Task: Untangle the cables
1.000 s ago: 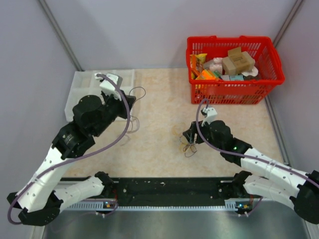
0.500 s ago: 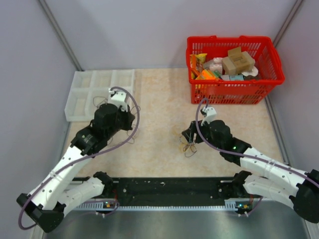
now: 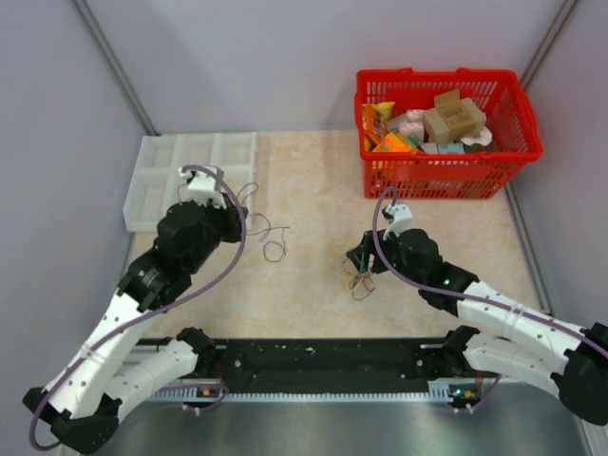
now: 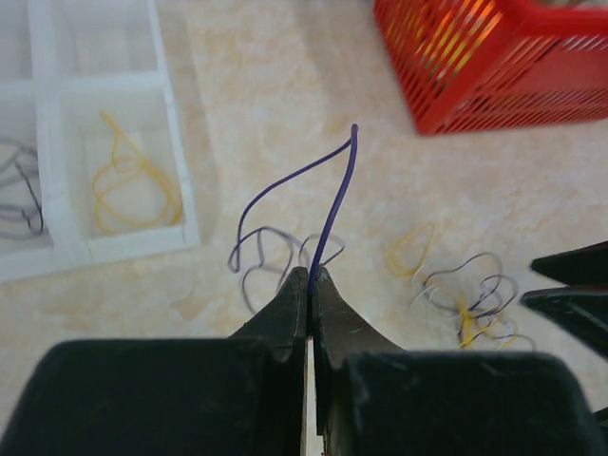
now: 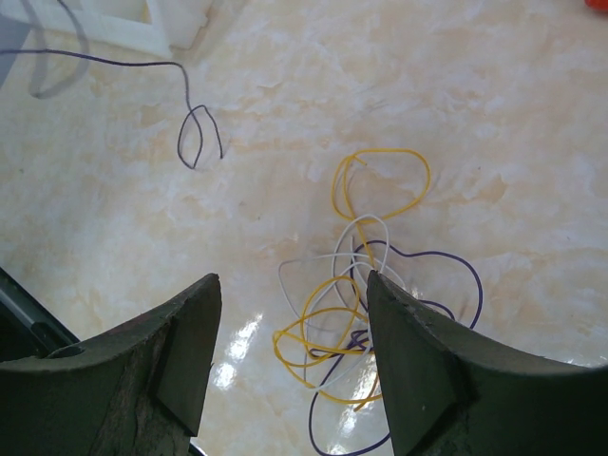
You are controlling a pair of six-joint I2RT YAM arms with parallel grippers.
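1. Nearest the arms, right gripper (image 5: 293, 285) spread wide and empty, poised over the table (image 3: 313, 190).
2. Between its two fingers, one tangle (image 5: 366, 304) of yellow, white and purple cables, flat on the table right of centre. Strand count inside impossible to tell. Long axis running near to far, one yellow loop at the far end.
3. Further left, left gripper (image 4: 311, 275) clamped tight on one purple cable (image 4: 328, 233). Cable rising from the fingertips and pointing away toward the basket, then hooking back left and down to loose loops on the table.
4. Far left, one white tray (image 4: 171, 161) with two sorted strands: one yellow cable (image 4: 133, 180) coiled in one compartment, one grey cable (image 4: 19, 190) in the next.
5. Far right corner, one red basket (image 3: 446, 176), filled with boxes and packets.
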